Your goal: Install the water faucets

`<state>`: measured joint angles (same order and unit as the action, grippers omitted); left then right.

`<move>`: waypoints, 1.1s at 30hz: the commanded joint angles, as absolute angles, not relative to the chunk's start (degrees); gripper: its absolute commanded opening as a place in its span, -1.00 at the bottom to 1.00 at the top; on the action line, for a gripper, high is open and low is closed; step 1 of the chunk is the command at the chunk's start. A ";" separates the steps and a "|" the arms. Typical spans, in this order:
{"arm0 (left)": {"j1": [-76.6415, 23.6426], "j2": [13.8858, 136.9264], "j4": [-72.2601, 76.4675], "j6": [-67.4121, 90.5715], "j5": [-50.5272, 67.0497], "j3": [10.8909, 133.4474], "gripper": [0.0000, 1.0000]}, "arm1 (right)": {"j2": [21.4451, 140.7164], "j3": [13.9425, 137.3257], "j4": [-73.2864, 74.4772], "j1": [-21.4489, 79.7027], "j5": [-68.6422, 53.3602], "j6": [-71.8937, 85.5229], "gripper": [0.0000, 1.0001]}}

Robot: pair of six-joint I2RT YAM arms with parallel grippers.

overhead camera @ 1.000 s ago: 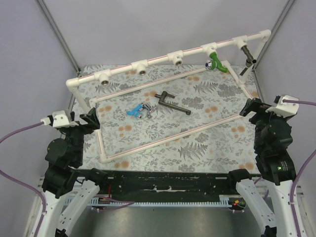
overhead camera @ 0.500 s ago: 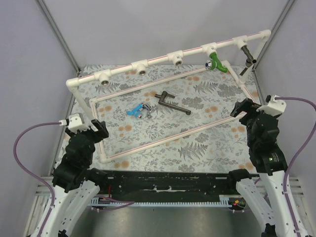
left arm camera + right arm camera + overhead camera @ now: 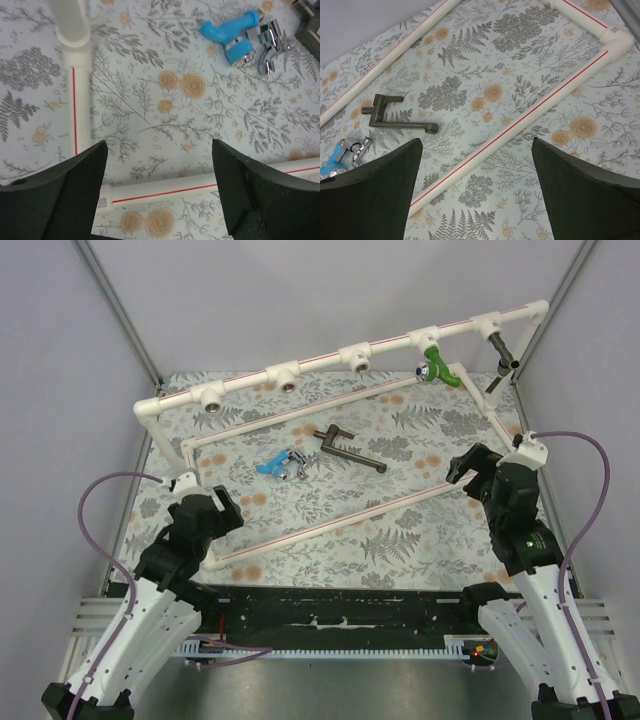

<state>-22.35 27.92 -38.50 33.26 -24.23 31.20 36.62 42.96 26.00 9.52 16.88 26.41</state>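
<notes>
Top external view: green tap point(image 3: 438, 368) and dark tap point(image 3: 500, 348) seem fitted on the pipe frame point(image 3: 320, 358) at 1 o'clock. Blue tap point(image 3: 270, 466), silver tap point(image 3: 298, 464) and lever tap point(image 3: 350, 448) lie unfitted on the bench point(image 3: 420, 530). Left hand point(image 3: 222, 508) and right hand point(image 3: 465, 475) gape wide, empty.

1. We count five faucets: one green faucet point(image 3: 437, 367), one blue faucet point(image 3: 268, 467), one silver faucet point(image 3: 297, 464), one dark grey lever faucet point(image 3: 350, 448), and one dark faucet point(image 3: 499, 348) at the far right.
2. Of these, we count two mounted on the raised pipe and three lying loose.
3. We count five white fittings point(image 3: 213, 398) along that raised pipe, three with bare mouths.
4. We count one white pipe frame point(image 3: 330, 523) and one floral cloth point(image 3: 420, 520).
5. We count two grippers: the left gripper point(image 3: 159, 150) and the right gripper point(image 3: 476, 145).
</notes>
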 commanded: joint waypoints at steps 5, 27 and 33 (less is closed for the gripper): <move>-22.50 34.54 -32.79 48.24 -13.72 27.78 0.75 | 36.12 40.87 21.62 9.58 13.28 31.72 0.96; -22.50 34.10 -28.30 44.12 -16.17 27.42 0.75 | 58.43 30.06 -1.56 17.48 -2.12 41.66 0.72; -22.50 34.28 -27.16 43.42 -13.71 27.25 0.75 | 69.15 31.99 -10.27 24.16 2.37 41.13 0.67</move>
